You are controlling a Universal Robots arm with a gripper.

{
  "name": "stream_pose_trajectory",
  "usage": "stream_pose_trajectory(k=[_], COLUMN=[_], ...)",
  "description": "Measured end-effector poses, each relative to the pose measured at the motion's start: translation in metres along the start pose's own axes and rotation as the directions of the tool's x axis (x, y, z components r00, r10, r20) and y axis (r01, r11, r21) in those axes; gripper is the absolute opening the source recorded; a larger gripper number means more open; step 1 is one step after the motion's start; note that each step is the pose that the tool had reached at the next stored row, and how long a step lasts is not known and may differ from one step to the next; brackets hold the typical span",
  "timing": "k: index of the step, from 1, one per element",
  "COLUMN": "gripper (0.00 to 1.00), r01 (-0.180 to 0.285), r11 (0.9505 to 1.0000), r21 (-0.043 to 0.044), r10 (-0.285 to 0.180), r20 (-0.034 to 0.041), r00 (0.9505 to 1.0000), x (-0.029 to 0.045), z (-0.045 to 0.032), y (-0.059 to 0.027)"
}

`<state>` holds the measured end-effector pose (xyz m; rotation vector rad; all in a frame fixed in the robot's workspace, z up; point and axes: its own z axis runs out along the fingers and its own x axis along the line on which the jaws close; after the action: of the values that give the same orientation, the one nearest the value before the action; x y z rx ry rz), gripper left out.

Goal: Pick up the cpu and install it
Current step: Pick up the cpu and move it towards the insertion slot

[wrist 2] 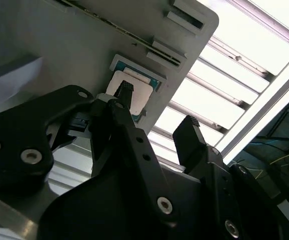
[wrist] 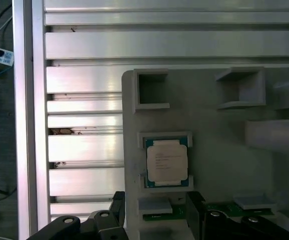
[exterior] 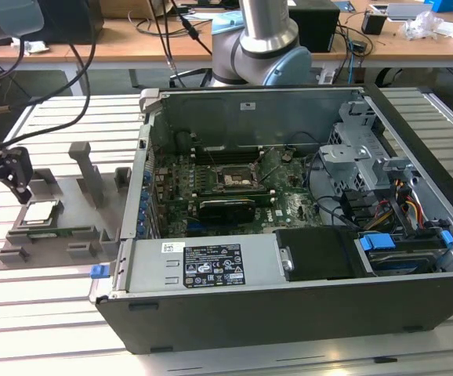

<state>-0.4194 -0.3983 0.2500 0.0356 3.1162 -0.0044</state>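
Observation:
The cpu [exterior: 40, 211] is a small silver square chip with a green-teal rim, lying flat in a pocket of the grey fixture [exterior: 77, 227] at the exterior view's left. It also shows in the first wrist view, cpu [wrist: 167, 160], and in the second wrist view, cpu [wrist 2: 137, 95]. My gripper [exterior: 7, 194] hangs just above and beside the chip, open and holding nothing. In the second wrist view the gripper [wrist 2: 158, 106] has its black fingers [wrist 2: 126, 92] spread apart. The dark motherboard socket [exterior: 234, 178] sits inside the open computer case.
The open computer case [exterior: 289, 258] stands to the exterior view's right of the fixture, with cables, drive cages and a metal wall beside the fixture. Upright posts [exterior: 89, 172] rise from the fixture near the chip. A slotted aluminium table [exterior: 38, 313] lies beneath everything.

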Motion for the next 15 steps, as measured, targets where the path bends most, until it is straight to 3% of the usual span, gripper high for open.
stream_pose_trajectory(k=[7,15], gripper=[0.60,0.60], r01=[0.000,0.012], r11=[1.0000,0.9999], r21=[0.0003,0.0065], r10=[0.000,-0.012], r20=[0.0002,-0.0001], r00=[1.0000,0.9999], x=[-0.0053,-0.0176], z=[0.0048,0.0230], y=[0.0006,0.0053])
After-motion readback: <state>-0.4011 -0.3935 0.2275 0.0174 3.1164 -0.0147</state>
